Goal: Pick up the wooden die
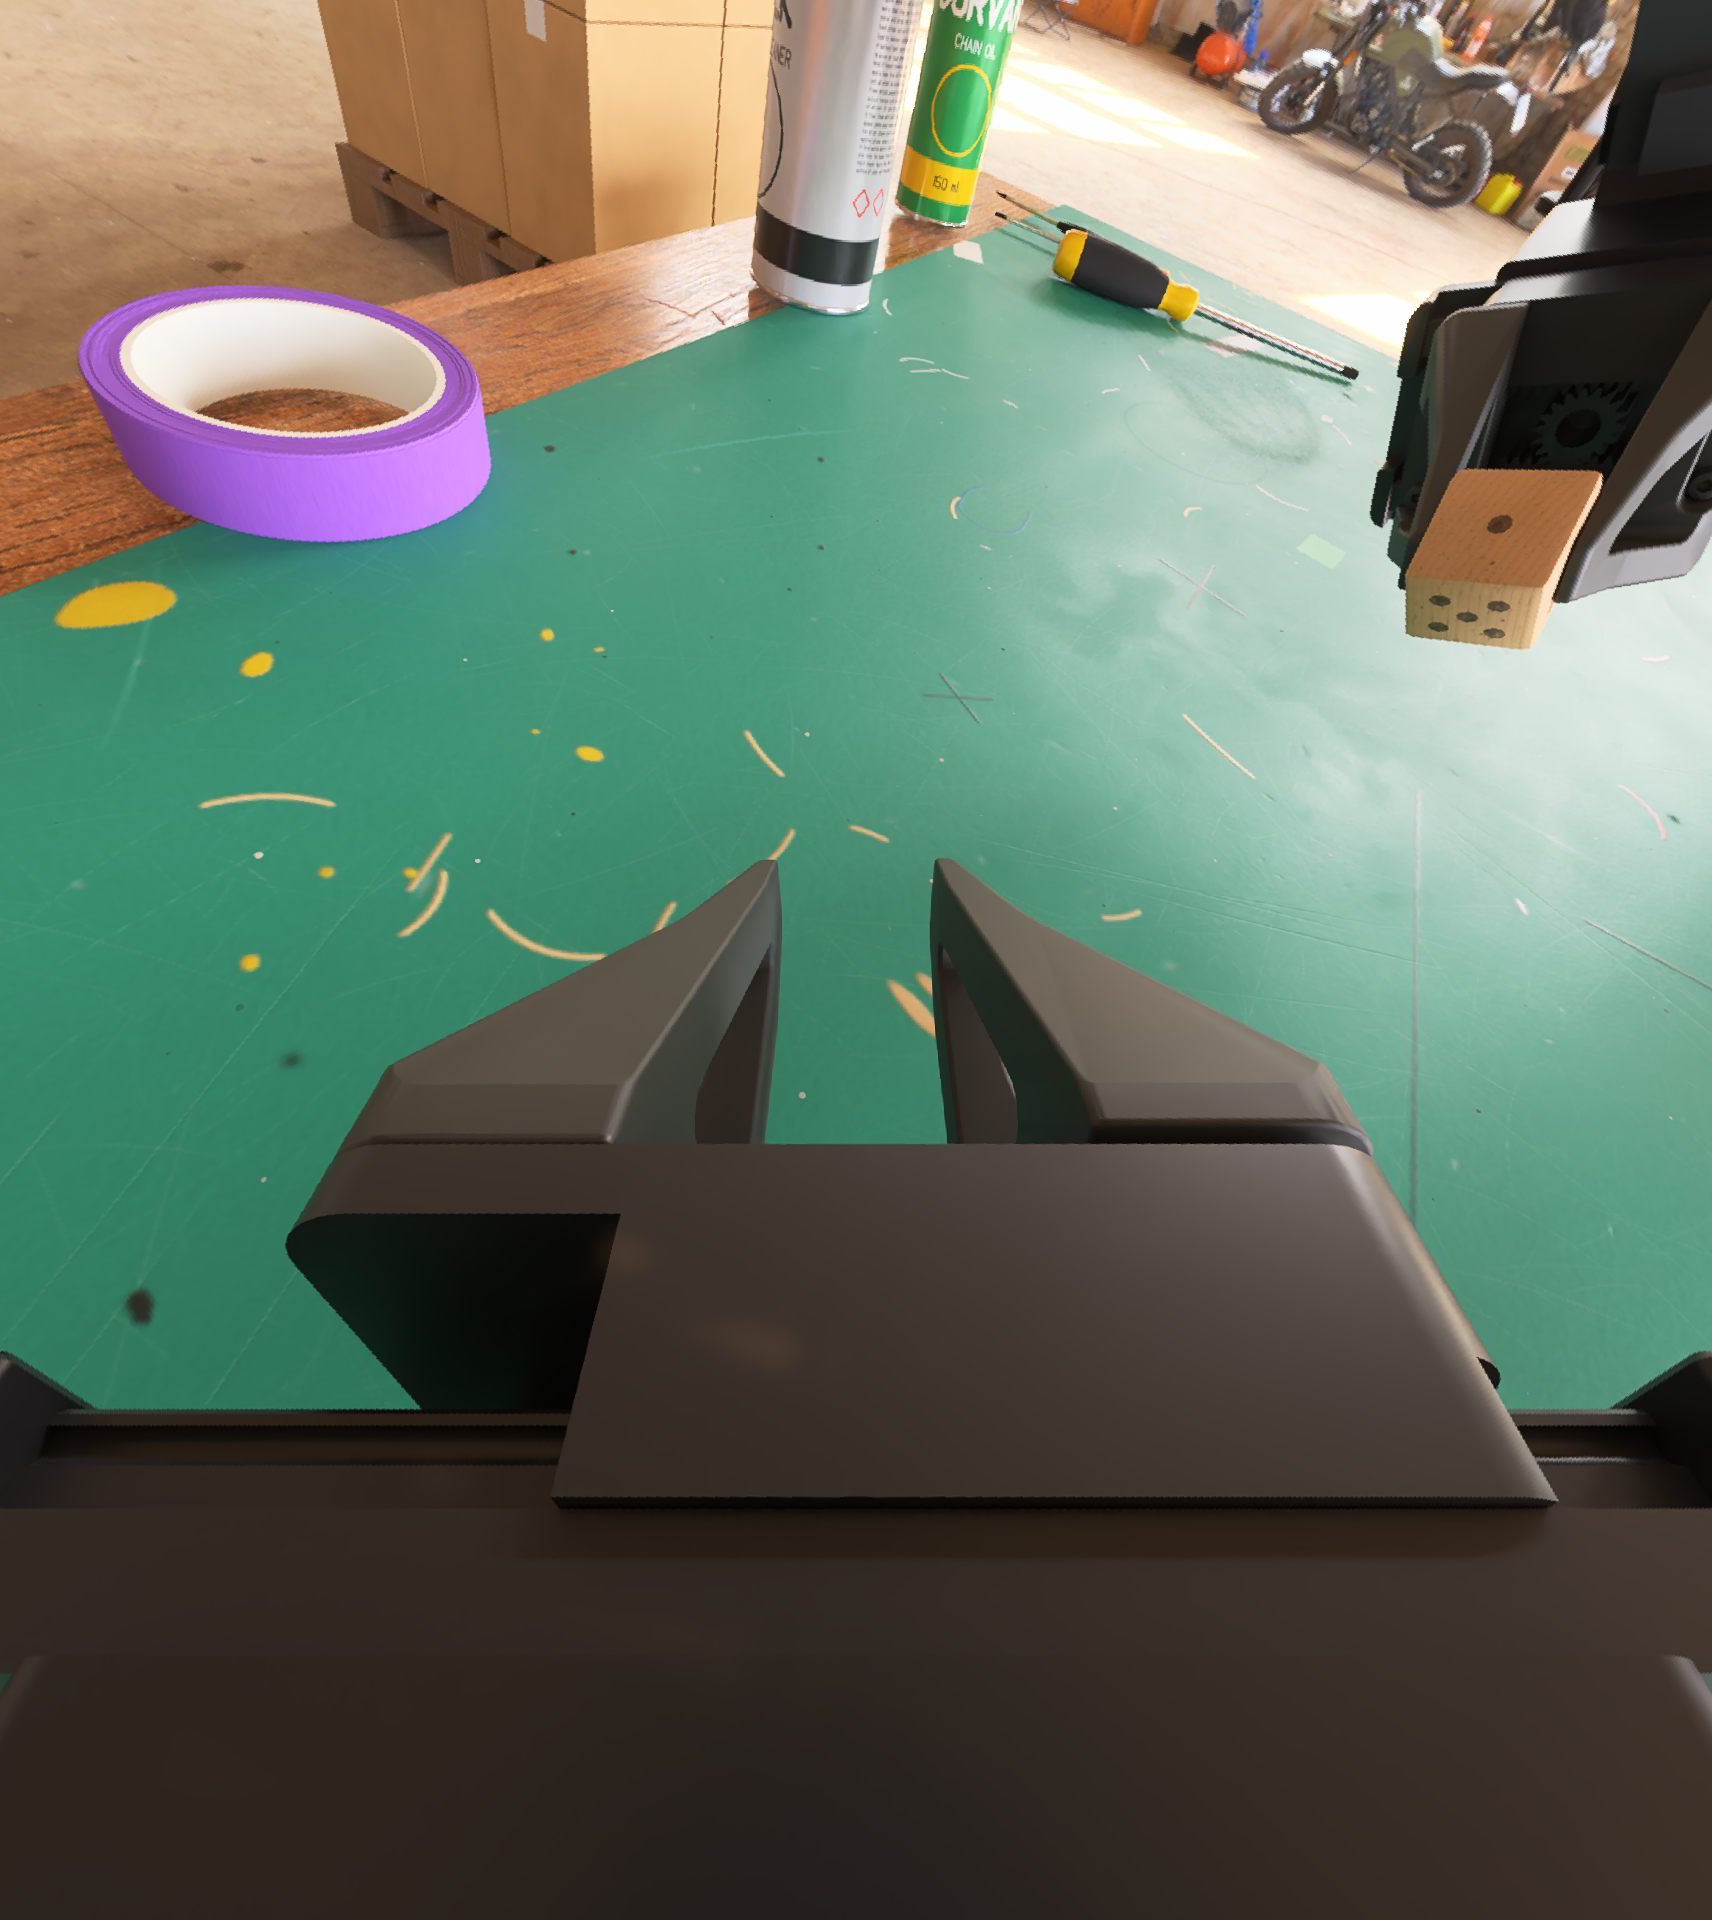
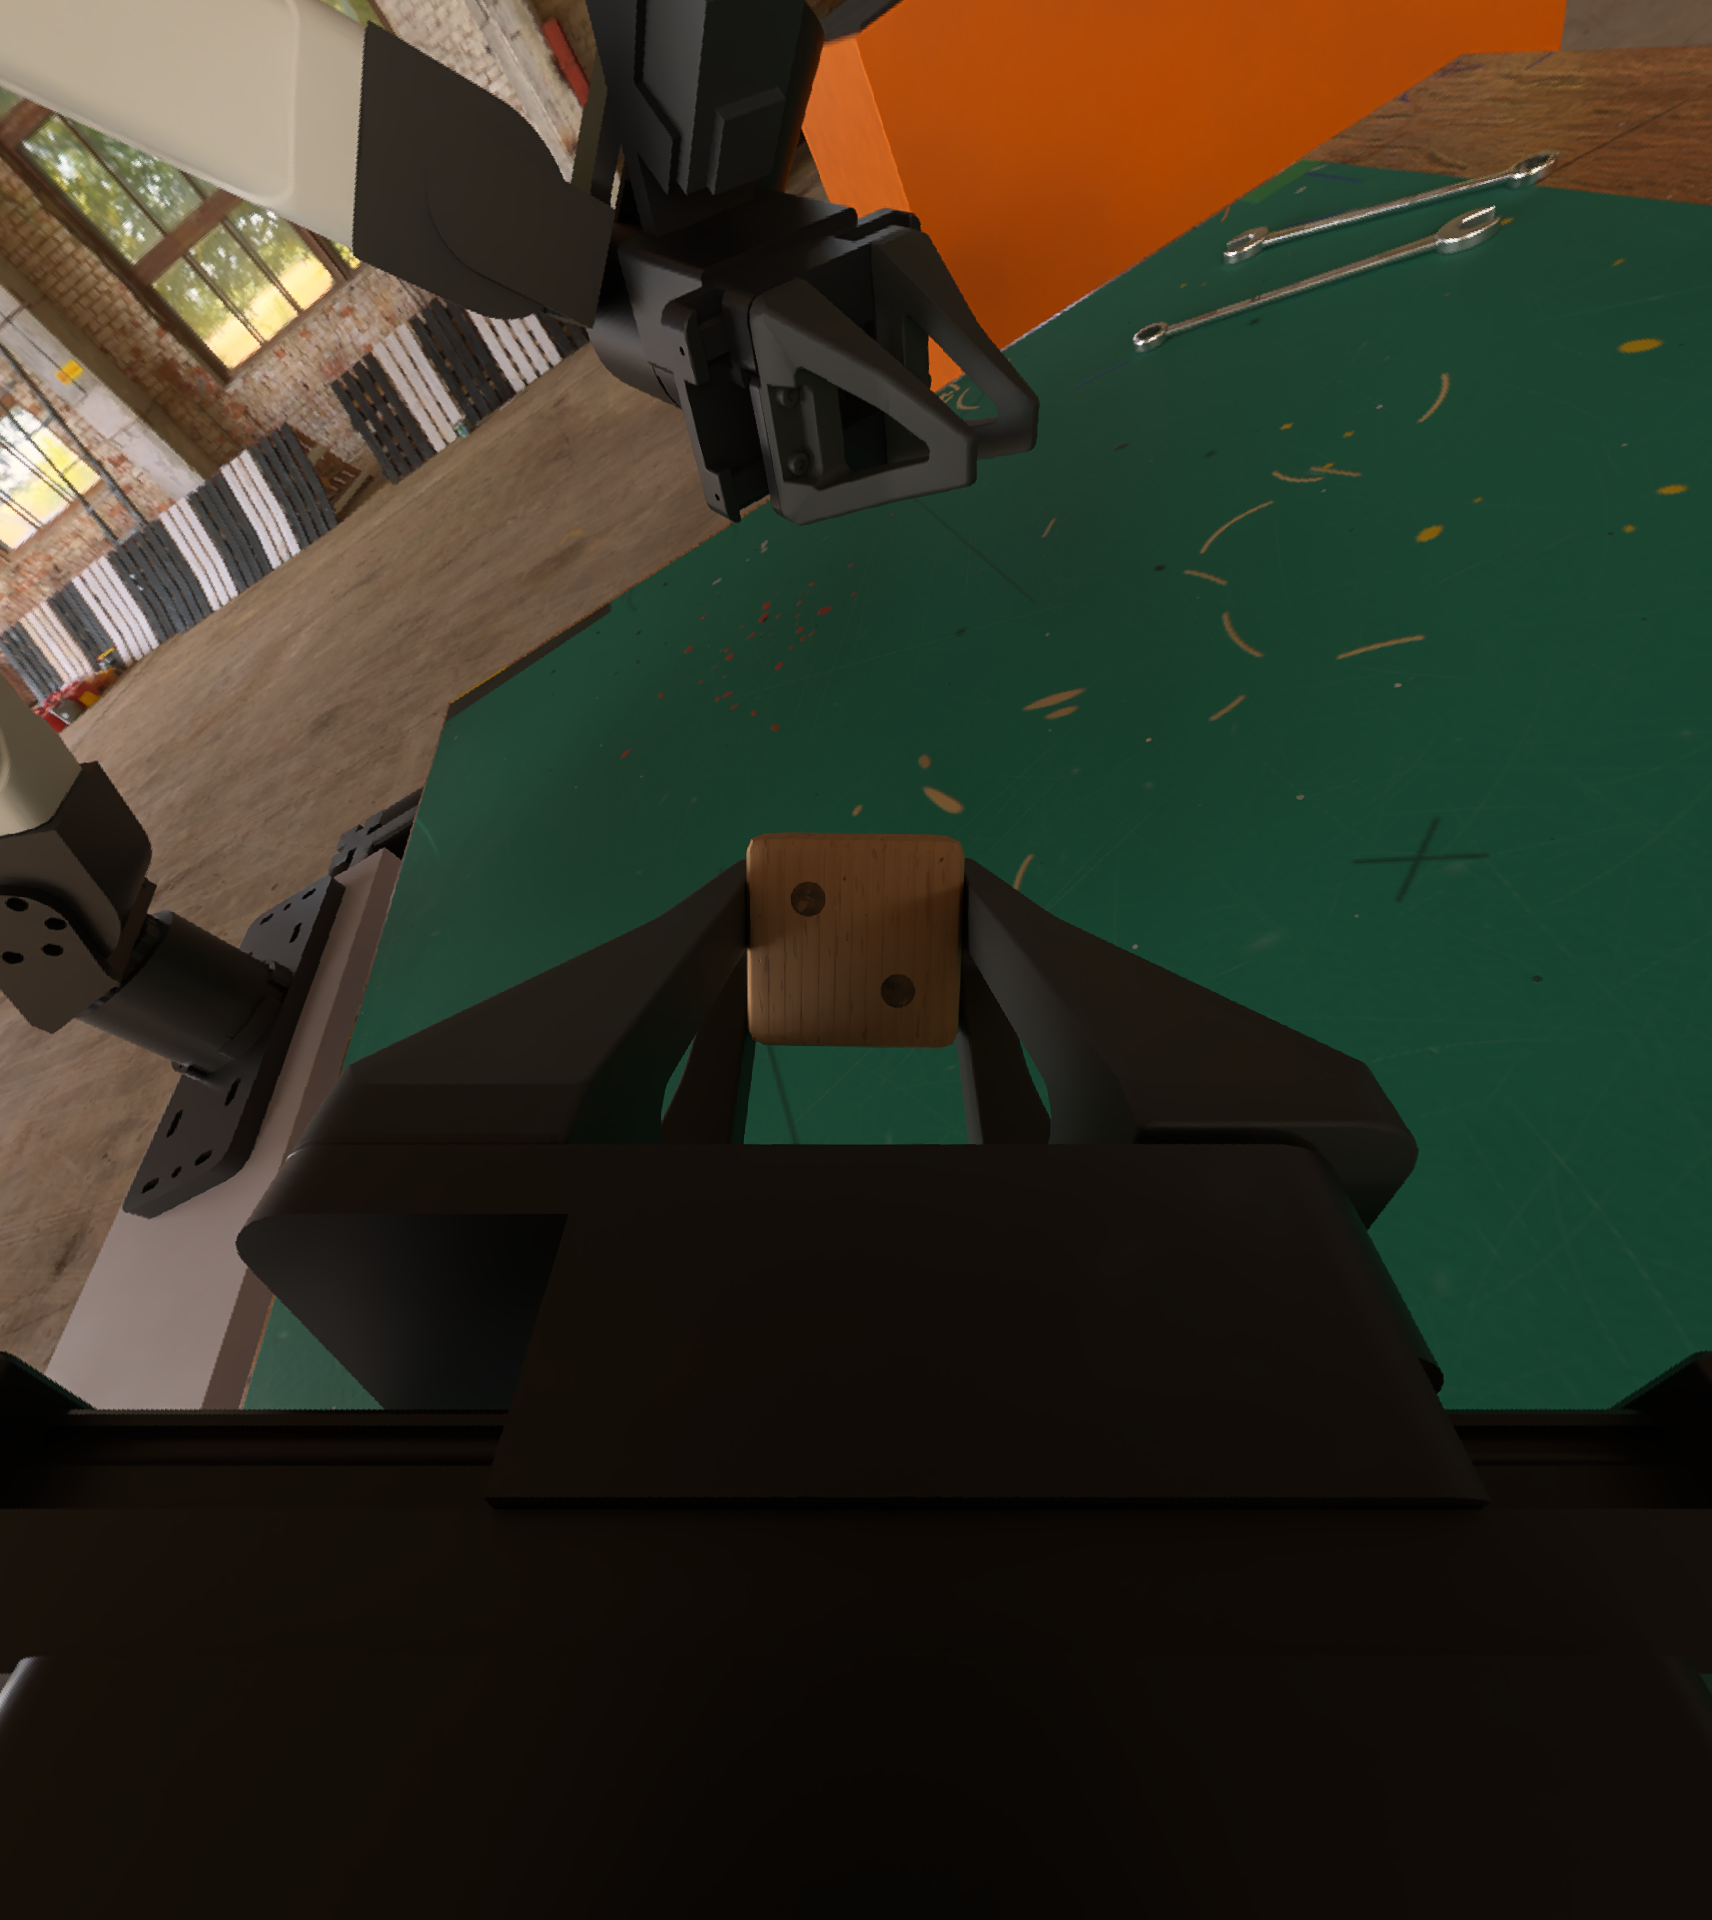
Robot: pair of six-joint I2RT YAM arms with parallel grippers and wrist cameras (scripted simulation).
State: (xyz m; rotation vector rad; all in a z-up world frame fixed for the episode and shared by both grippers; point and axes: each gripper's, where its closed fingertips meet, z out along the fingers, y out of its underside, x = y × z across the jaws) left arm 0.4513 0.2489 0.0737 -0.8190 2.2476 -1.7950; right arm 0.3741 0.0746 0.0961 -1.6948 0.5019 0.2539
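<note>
Right end effector (image 2: 854,940) pinching wooden die (image 2: 854,940), lifted clear of bench (image 2: 1351,935); left end effector (image 1: 856,883) spread, empty.

Printed lettering on two spray cans — silver (image 1: 824,156), green (image 1: 954,109) (wording left unquoted).

the two spray cans, silver (image 1: 831,156) and green (image 1: 956,104), are cut off by the top edge of the left wrist view, so their caps are out of sight. the right gripper (image 1: 1496,540) is cropped at that view's right edge, and its fingers cover two sides of the wooden die (image 1: 1486,561). the motorcycle (image 1: 1382,104) in the background is too small to make out in detail.
</note>
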